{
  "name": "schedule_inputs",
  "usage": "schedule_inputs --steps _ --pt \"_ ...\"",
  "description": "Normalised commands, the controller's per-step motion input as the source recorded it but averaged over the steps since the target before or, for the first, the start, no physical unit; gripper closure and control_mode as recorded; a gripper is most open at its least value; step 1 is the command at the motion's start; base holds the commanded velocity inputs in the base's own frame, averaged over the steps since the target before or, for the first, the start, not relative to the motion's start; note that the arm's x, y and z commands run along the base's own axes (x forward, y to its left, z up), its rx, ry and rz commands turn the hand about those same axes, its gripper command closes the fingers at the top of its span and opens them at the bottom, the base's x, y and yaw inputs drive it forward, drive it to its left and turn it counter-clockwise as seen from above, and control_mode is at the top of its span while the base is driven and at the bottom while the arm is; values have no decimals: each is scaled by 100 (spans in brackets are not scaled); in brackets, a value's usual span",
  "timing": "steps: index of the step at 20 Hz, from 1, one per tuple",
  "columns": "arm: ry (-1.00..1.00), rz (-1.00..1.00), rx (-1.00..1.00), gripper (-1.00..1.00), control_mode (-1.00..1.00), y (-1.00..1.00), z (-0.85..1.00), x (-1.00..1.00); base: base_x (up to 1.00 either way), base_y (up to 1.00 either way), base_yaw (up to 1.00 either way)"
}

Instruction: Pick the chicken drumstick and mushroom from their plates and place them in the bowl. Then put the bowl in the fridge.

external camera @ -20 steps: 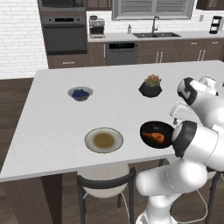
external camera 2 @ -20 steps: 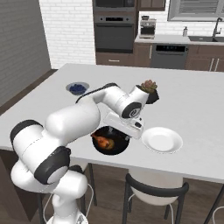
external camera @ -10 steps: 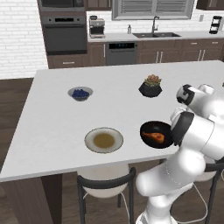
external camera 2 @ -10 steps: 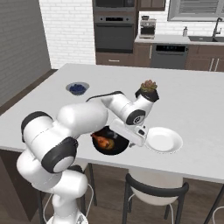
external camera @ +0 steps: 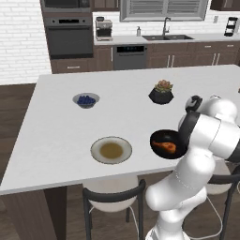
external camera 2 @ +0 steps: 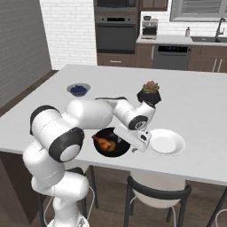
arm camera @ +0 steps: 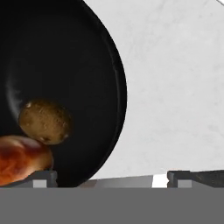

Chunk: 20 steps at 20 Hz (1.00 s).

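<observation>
The black bowl sits near the front edge of the white table, with the chicken drumstick and the mushroom both inside it, touching each other. The gripper hovers just above the bowl's rim; its two finger tips stand wide apart with nothing between them, one over the bowl and one over bare table. In the right base view the hand hangs between the bowl and the white plate, which looks bare. The beige plate lies left of the bowl. Farther back stand a potted succulent and a small bowl of what seem to be blueberries.
</observation>
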Motion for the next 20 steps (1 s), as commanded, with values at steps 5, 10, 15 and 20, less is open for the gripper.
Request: schedule_inputs --steps 5,10,15,20 --pt "4 -8 0 -100 -100 -4 -25 33 0 0 0" --pt "7 -8 0 -100 -100 -5 -33 29 0 0 0" --pt "1 -9 0 -100 -100 -2 -29 2 0 0 0" --pt "0 -11 0 100 -100 9 -36 0 0 0 0"
